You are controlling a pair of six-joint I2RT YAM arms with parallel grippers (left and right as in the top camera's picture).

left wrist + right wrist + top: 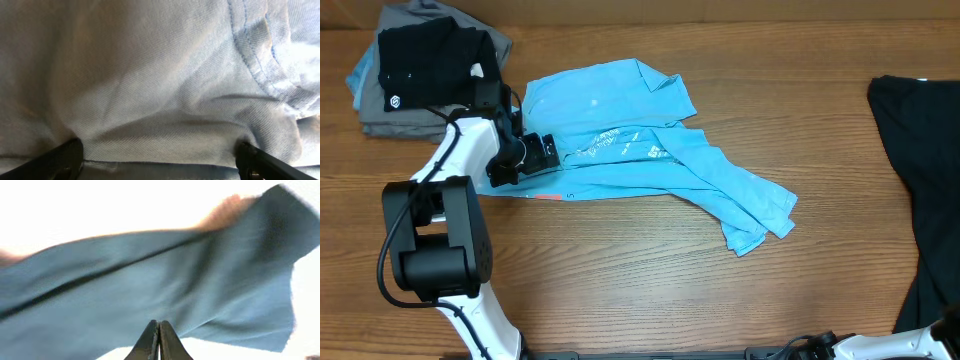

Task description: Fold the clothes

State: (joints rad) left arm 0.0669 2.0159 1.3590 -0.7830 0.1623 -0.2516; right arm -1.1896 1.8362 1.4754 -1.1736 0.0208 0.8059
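Pressing onto the one light blue T-shirt [620,95], the left hand [538,152] has fingers spread apart, cloth between them; the right hand's [159,340] two fingers sit together.

This is looking like a robotics lab bench: a white-and-black robot arm [455,150] is standing on a wood-grain worktop [640,290]. Clothes are lying around the left jaws: a light blue T-shirt [620,150] under them, a folded stack [380,110] just beyond-left, and a black garment [920,150] well off right.
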